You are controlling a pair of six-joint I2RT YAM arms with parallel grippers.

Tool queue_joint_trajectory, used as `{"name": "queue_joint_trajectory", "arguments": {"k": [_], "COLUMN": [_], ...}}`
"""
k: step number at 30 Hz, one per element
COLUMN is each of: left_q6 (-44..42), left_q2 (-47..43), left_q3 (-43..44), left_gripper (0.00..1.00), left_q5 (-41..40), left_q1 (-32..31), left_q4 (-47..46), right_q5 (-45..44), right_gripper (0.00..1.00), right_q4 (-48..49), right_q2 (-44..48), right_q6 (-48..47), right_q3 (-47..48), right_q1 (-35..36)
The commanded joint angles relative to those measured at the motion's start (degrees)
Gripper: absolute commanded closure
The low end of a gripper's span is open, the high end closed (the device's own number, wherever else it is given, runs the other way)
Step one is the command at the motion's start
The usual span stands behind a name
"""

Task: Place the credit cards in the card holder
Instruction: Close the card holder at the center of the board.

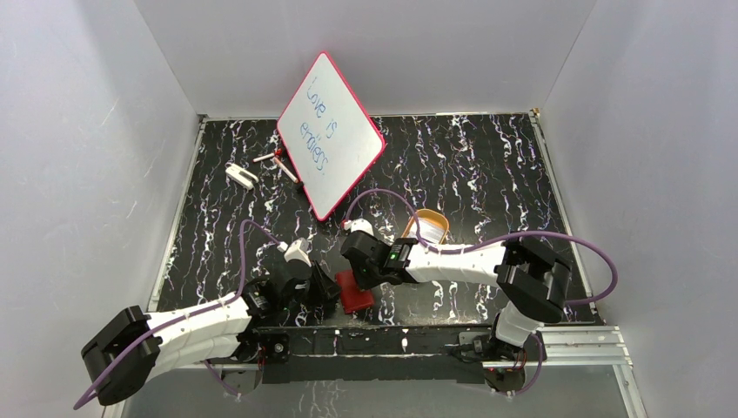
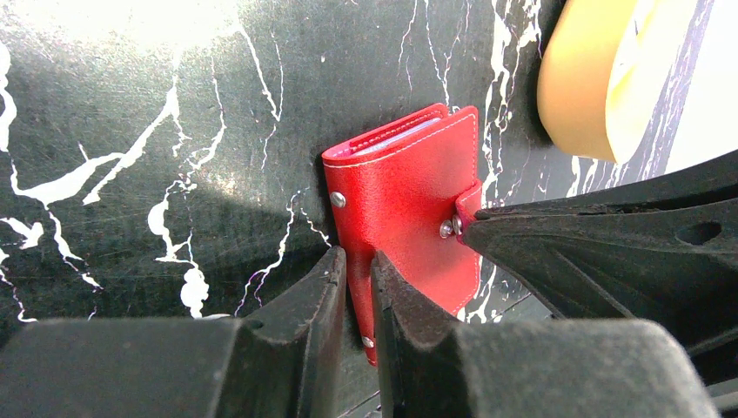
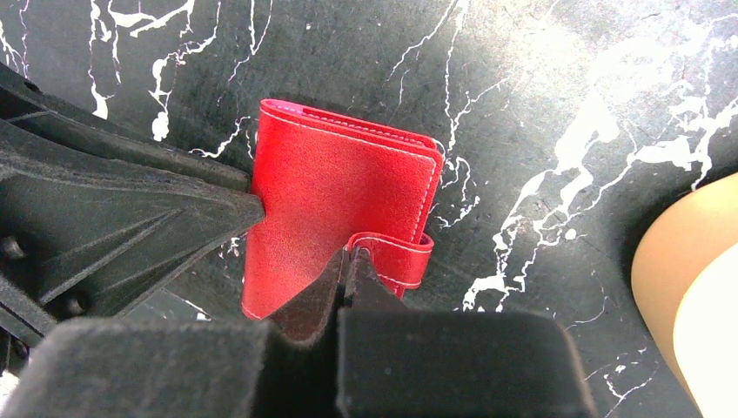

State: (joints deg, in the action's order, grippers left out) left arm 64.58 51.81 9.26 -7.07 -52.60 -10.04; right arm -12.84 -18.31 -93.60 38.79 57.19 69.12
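Card holder [image 3: 339, 192] folded shut, contents mostly hidden; both jaws pinching edges

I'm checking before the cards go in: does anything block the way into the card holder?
Yes: the card holder is folded shut, its snap tab wrapped over the opening edge. The right gripper pinches that tab; the left gripper clamps the opposite edge.

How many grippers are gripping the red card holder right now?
2. The left gripper pinches one edge of the card holder; the right gripper is closed on its snap tab at the opposite edge.
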Motion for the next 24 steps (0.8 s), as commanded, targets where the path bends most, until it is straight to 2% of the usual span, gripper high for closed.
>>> {"name": "queue_joint_trajectory", "arguments": {"k": [1,24], "left_q6": [-0.3,0.0], "left_q2": [-0.5,-0.7], "left_q3": [1.5,1.3], "left_gripper": [0.84,0.84], "left_q5": [-1.2,-1.1], "left_q1": [0.3,0.2], "left_q4": [1.3,1.1], "right_q5": [0.8,3.3], "right_gripper": [1.00,1.00], "right_q4": [1.4,0.7], "right_q2": [-0.7,-3.5], "right_q6": [-0.4,-0.8], "right_q3": [-0.2,0.6], "right_q1": [-0.1,-0.1]}}
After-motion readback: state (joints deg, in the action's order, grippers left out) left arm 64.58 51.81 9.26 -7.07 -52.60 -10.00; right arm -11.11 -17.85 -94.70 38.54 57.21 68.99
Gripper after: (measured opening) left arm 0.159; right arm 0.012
